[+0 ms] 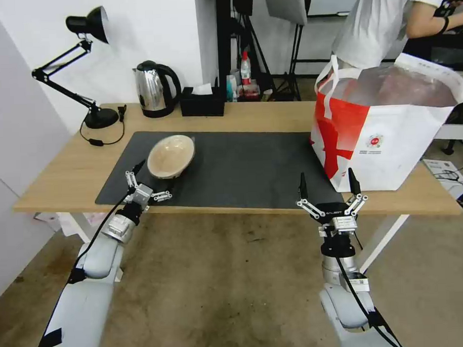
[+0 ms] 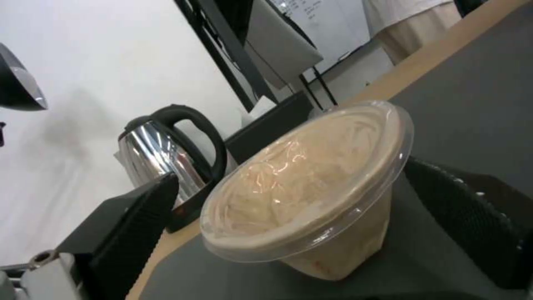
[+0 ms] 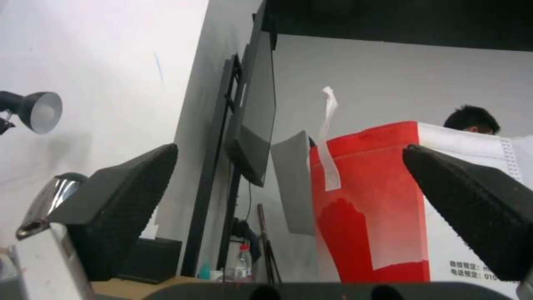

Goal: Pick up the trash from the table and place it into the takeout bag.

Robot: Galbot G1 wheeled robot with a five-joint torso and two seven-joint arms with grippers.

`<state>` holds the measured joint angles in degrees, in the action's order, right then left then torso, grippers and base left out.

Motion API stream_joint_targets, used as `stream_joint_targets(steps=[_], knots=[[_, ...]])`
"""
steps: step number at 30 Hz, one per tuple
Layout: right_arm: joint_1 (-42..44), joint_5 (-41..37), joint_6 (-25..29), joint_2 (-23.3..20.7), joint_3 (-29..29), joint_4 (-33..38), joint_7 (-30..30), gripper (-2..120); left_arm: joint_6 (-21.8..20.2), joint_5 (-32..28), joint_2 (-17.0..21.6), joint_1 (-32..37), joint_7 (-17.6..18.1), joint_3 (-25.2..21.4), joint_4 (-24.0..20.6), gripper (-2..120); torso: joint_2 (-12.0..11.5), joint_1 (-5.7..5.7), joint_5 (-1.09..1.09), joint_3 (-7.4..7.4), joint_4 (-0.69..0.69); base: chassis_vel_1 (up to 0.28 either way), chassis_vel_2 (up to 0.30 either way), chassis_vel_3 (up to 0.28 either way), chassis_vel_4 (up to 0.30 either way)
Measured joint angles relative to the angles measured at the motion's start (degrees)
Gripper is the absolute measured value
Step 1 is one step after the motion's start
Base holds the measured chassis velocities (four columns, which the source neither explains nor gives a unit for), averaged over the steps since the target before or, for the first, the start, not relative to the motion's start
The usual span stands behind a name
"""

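Seen from the robot's head, nearest at about seven o'clock, the left gripper (image 1: 150, 184) sits at the table's near edge with its fingers spread wide, just short of the beige paper-like bowl (image 1: 171, 155); the left wrist view shows one black pad (image 2: 133, 225) on either side of the bowl without touching it, so this looks like an approach lined up to close on the bowl's body; the bowl is upright on the dark grey mat (image 1: 251, 162), its clear-lidded mouth facing up, which probably explains the low, sideways reach; at about five o'clock the right gripper (image 1: 330, 186) hovers at the near edge with fingers spread and nothing between them, seemingly waiting beside the takeout bag (image 1: 392, 137); the bag stands upright at two o'clock on the light-wood table (image 1: 69, 174), mouth open and foil lining showing, well apart from the bowl, ready to receive it; farther back, at eleven o'clock, a steel kettle (image 1: 155, 87) and a black tissue box (image 1: 202, 102) stand along the far edge, with a black desk lamp (image 1: 87, 26) at ten o'clock.
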<state>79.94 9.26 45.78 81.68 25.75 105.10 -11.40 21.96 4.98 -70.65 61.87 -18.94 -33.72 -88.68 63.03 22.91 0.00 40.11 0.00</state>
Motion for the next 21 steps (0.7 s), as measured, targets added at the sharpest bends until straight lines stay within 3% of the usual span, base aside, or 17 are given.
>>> stream_joint_targets(steps=[19,21], knots=[[0.0,0.0,0.0,0.0,0.0,0.0,0.0,100,0.21,0.01,-0.14,-0.66,0.29,0.59,0.8,100,0.0,0.0,0.0,0.0,0.0,0.0,0.0,0.0,0.0],[0.0,0.0,0.0,0.0,0.0,0.0,0.0,100,0.21,0.04,-0.16,-0.72,0.32,0.72,0.86,95,0.0,0.0,0.0,0.0,0.0,0.0,0.0,0.0,0.0]])
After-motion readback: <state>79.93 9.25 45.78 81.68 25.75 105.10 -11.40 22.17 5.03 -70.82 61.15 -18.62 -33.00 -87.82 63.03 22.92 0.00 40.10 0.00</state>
